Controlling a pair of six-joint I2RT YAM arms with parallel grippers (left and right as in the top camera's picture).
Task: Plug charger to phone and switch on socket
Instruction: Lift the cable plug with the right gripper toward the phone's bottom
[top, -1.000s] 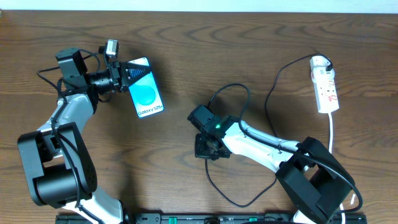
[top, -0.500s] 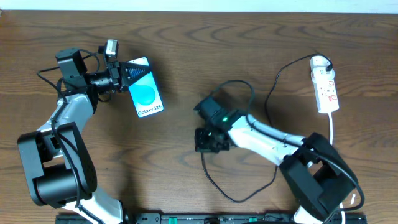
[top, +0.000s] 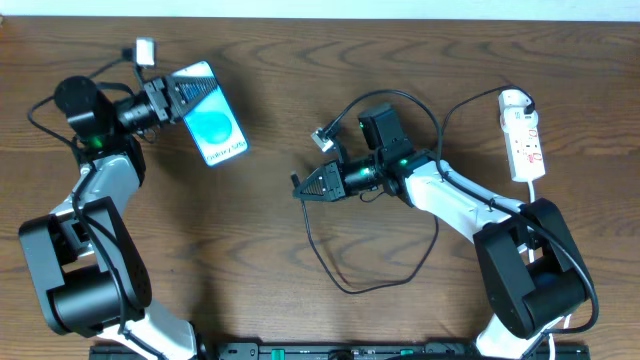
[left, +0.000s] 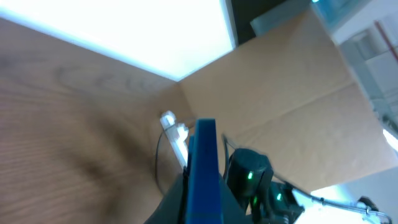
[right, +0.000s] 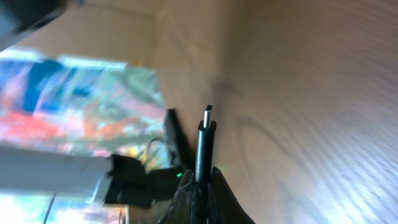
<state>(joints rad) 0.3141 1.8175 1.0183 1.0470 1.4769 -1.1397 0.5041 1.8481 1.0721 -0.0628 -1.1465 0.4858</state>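
The phone (top: 211, 125), with a light-blue screen, a round blue shape and dark text, is held off the table at the upper left by my left gripper (top: 172, 98), which is shut on its upper end. In the left wrist view it shows edge-on as a blue slab (left: 204, 165) between the jaws. My right gripper (top: 305, 189) is shut on the charger tip (right: 205, 143), pointing left toward the phone with a gap between them. The black charger cable (top: 345, 275) loops over the table to the white socket strip (top: 524, 140) at the far right, where its black plug (top: 524, 101) sits.
The socket's white cord (top: 533, 205) runs down the right side. A small wrist camera is mounted on the right gripper. The right arm shows across the table in the left wrist view (left: 249, 177). The table surface is brown wood (top: 260, 260).
The right gripper lifted from the table with the charger tip and turned to point left at the phone. The left gripper swung the phone up and to the left, tilting it.
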